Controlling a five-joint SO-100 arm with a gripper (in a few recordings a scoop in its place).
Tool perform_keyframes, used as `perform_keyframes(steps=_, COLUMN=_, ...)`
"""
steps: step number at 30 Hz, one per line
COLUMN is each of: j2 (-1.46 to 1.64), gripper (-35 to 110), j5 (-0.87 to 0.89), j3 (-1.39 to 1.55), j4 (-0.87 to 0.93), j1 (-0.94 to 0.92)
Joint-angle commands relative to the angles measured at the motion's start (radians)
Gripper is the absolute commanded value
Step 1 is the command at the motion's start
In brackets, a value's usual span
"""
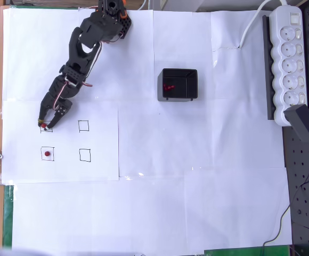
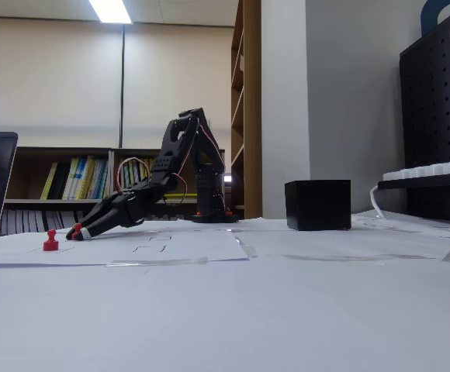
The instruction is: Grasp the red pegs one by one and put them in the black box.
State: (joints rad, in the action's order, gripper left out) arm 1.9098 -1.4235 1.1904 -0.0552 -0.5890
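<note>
My black gripper [image 1: 46,126] is down on the paper at the upper left drawn square, fingertips closed around a red peg [image 1: 42,125]. In the fixed view the same peg [image 2: 76,228] shows as a red speck at the tip of the gripper [image 2: 76,232], low over the sheet. A second red peg [image 1: 47,154] stands upright in the lower left square, just in front of the gripper, and appears in the fixed view [image 2: 50,242] too. The black box [image 1: 179,84] sits to the right, with red pegs [image 1: 168,87] lying inside. From the side the box [image 2: 318,204] hides its contents.
Two drawn squares [image 1: 83,126] to the right of the gripper hold nothing. A white power strip [image 1: 287,58] and a black adapter [image 1: 306,122] lie along the right edge. The arm's base [image 1: 112,10] stands at the top left.
</note>
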Motion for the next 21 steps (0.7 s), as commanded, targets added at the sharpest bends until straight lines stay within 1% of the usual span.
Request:
perform_keyframes(steps=1, j2=-0.259, gripper=0, j5=0.038, j3=0.448, j4=1.345, j1=0.064)
perform_keyframes(steps=2, j2=-0.302, gripper=0, j5=0.015, j3=0.525, j4=1.546, j1=0.114)
perform_keyframes(steps=3, j2=-0.334, gripper=0, j5=-0.023, j3=0.597, j4=1.697, j1=0.167)
perform_keyframes(steps=4, j2=-0.356, gripper=0, j5=-0.058, j3=0.661, j4=1.813, j1=0.219)
perform_keyframes(steps=5, j2=-0.41, gripper=0, j5=-0.147, j3=0.687, j4=1.861, j1=0.295)
perform_keyframes(steps=9, j2=-0.575, gripper=0, j5=-0.368, j3=0.684, j4=1.861, j1=0.588)
perform_keyframes(steps=11, j2=-0.643, gripper=0, j5=-0.497, j3=0.634, j4=1.859, j1=0.842)
perform_keyframes(steps=12, j2=-0.638, gripper=0, j5=-0.568, j3=0.63, j4=1.858, j1=0.976)
perform_keyframes(steps=13, j2=-0.627, gripper=0, j5=-0.634, j3=0.647, j4=1.85, j1=1.069)
perform_keyframes(steps=15, j2=-0.526, gripper=0, j5=-0.715, j3=0.686, j4=1.802, j1=1.216)
perform_keyframes(steps=18, j2=-0.374, gripper=0, j5=-0.753, j3=0.749, j4=1.726, j1=1.322)
perform_keyframes(steps=21, j2=-0.232, gripper=0, j5=-0.746, j3=0.787, j4=1.647, j1=1.364)
